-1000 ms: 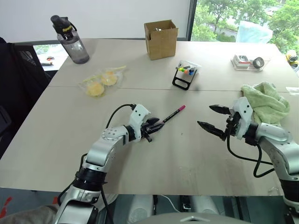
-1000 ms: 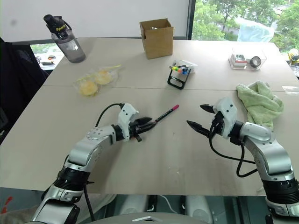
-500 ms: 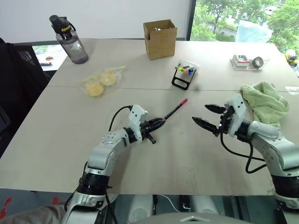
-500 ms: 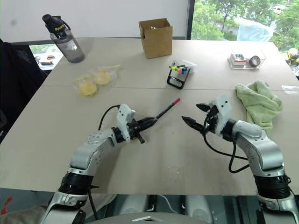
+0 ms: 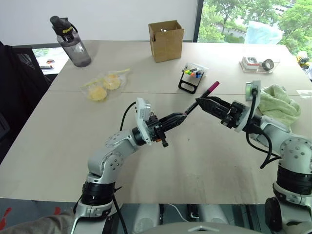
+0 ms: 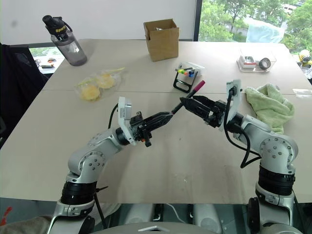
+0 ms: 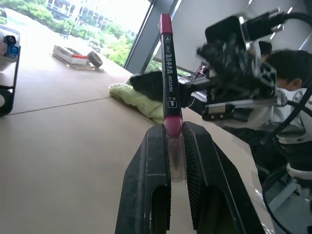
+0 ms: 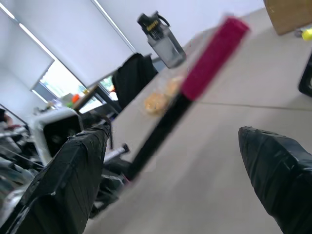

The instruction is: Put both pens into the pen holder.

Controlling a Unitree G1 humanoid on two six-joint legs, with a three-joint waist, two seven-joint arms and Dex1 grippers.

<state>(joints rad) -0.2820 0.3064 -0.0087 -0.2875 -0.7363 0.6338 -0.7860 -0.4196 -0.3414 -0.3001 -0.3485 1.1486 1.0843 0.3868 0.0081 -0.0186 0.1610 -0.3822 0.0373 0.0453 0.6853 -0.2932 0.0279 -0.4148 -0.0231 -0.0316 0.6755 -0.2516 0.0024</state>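
I count one pink-capped pen (image 5: 194, 104) in my grasp: my left tool (image 5: 181, 116) is clamped tight on its lower end, holding it above the table (image 5: 63, 141) so it slants up toward my right tool (image 5: 201, 104). My right tool has its two fingers spread wide on either side of the pen's barrel, not closed on it. Beyond both tools, near the pen's pink tip, stands the one pen holder (image 5: 193, 77), a small clear tray on a black frame with short coloured markers in it. Farther back sits one cardboard box (image 5: 167, 40). Well off past my left tool lie one dark water bottle (image 5: 71, 41) and one clear bag of yellow items (image 5: 104, 85). Just behind my right tool lies one green cloth (image 5: 279, 105), with one clear tray of tape rolls (image 5: 259, 64) beyond it. The table is pale beige; a white wall and a window onto green trees close the room.
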